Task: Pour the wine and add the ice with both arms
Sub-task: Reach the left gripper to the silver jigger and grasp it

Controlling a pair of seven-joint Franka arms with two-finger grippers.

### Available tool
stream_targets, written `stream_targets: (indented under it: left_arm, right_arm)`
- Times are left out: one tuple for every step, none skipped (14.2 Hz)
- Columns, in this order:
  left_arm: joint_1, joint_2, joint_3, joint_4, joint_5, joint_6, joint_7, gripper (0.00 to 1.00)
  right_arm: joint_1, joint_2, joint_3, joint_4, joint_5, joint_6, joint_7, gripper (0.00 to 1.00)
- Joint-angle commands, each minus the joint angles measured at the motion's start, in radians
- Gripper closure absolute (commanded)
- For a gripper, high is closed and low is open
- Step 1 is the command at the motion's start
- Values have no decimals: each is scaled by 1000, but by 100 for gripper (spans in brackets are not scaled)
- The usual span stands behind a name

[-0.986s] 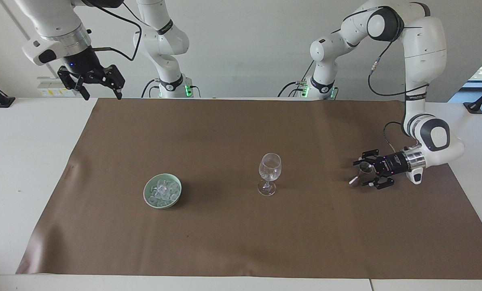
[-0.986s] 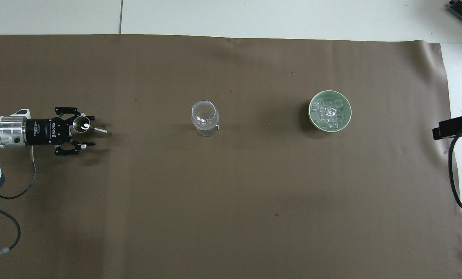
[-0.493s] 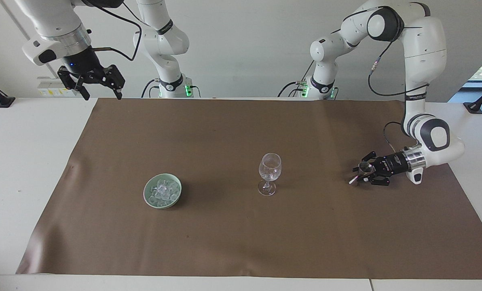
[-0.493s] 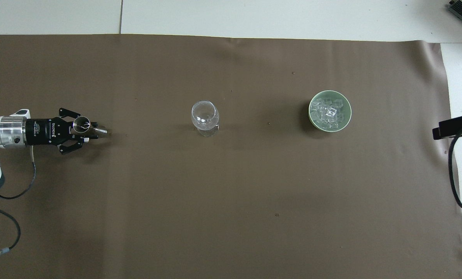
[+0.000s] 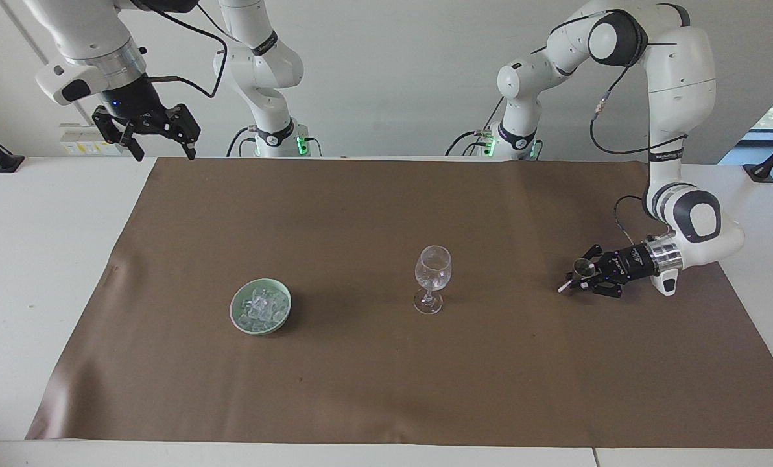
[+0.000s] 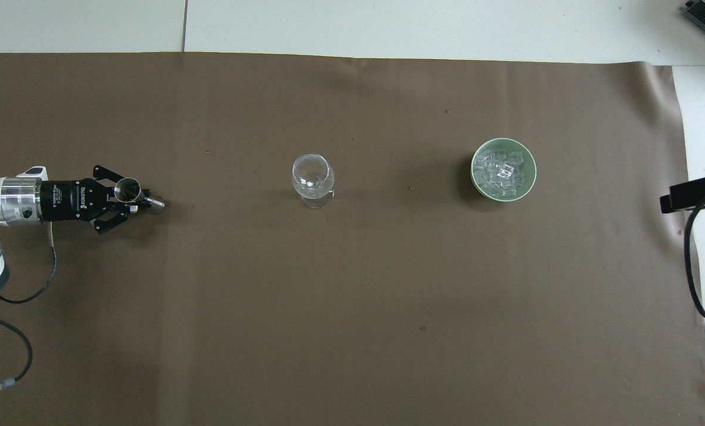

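Observation:
My left gripper [image 5: 584,277] [image 6: 129,201] lies low over the brown mat at the left arm's end of the table, shut on a small metal measuring cup [image 5: 581,265] [image 6: 127,189] that is upright with its lower end [image 6: 158,203] on the mat. A clear stemmed glass [image 5: 432,272] [image 6: 312,174] stands upright mid-table. The ice [image 5: 261,307] [image 6: 502,171] fills a green bowl [image 5: 236,315] [image 6: 474,177] toward the right arm's end. No wine shows. My right gripper [image 5: 164,154] hangs open and empty, high over the mat's edge at the right arm's end.
The brown mat [image 5: 360,389] [image 6: 352,331] covers most of the white table [image 5: 36,259]. My right gripper with its cable [image 6: 692,192] juts in over the table's edge at the right arm's end. Cables [image 6: 27,296] trail from the left arm.
My left gripper's fingers have closed in from wide open onto the metal measuring cup. The glass, the bowl and the right arm have stayed where they were.

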Motion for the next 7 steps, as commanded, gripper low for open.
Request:
stream_targets:
  left_arm:
    - [-18,-23,6,-20,-37,-10,5,100]
    - [-17,-23,-4,-13,-37,-19,5,100]
    - [-18,-25,-7,-10,-37,-21,6,100]
    - [-20,-29,-10,-7,-37,-23,6,100]
    - [-23,-45,-21,-7,-39,-21,6,100]
    - [-30,-58,-24,-9,-39,-20,5,100]
    - [-46,-77,-24,-9,-40,-15,3,100]
  right_arm:
    - [-3,-11,-1,-14,17,8,-5,0]
    - [-3,-11,-1,-14,17,6,-6,0]
    - [-3,-11,-1,-14,17,6,-6,0]
    - [-3,-11,-1,-14,17,6,-6,0]
    - [-2,-11,-1,-14,17,6,-6,0]
    - [-3,-11,-1,-14,17,6,-6,0]
    - [-3,-11,-1,-14,17,6,-6,0]
